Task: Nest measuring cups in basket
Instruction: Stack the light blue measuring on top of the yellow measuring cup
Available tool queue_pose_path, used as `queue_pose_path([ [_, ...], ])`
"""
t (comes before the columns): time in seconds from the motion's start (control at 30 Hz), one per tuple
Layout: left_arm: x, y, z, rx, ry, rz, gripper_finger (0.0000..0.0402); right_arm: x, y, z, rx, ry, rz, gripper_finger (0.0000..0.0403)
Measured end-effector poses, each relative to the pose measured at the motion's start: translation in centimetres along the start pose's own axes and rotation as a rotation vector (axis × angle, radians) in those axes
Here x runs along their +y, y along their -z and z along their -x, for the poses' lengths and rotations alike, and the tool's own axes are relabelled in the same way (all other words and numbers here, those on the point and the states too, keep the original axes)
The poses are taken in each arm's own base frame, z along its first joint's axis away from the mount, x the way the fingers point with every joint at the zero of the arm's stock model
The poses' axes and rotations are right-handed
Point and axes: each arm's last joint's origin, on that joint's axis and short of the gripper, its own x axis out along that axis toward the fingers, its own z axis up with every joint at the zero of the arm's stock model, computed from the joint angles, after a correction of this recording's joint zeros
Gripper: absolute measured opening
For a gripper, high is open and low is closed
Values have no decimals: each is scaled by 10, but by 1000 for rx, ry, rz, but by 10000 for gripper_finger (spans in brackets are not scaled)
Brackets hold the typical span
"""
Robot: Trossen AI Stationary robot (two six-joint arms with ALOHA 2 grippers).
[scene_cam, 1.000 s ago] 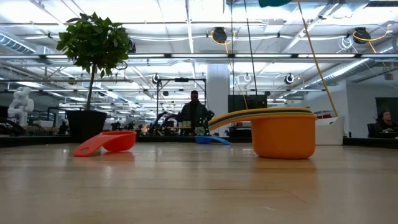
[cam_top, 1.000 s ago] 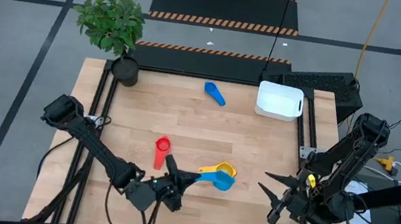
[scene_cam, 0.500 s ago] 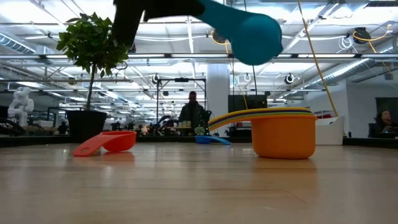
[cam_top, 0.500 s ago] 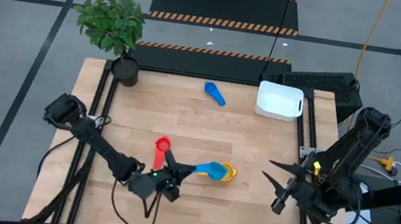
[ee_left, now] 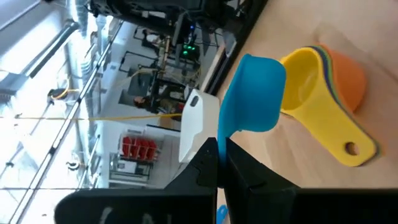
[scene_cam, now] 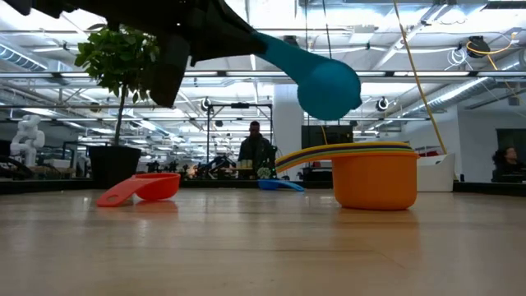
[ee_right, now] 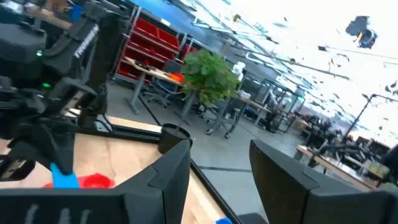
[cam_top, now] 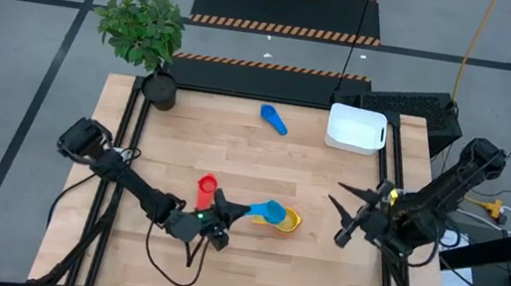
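Measuring cups lie scattered as we see them: our left gripper, clamped on the light blue cup by its handle, holds it above the nested yellow-topped stack. Red cup and blue cup lie apart. The basket sits at the wooden table's far corner. Our right gripper hovers with fingers spread, holding nothing.

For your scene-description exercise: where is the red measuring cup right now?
In the high view the red measuring cup lies on the table's left-centre, just left of the left gripper and its light blue cup.
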Motion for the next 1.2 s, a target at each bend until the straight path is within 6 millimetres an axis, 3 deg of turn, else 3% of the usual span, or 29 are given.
queue_pose_path([
  [0.23, 5, 7, -14, -123, 66, -12, 8, -10, 5, -1, 4, 19, -45, 160],
  [1.2, 17, 30, -42, -245, 144, 22, 12, -11, 5, -1, 5, 20, -73, 160],
])
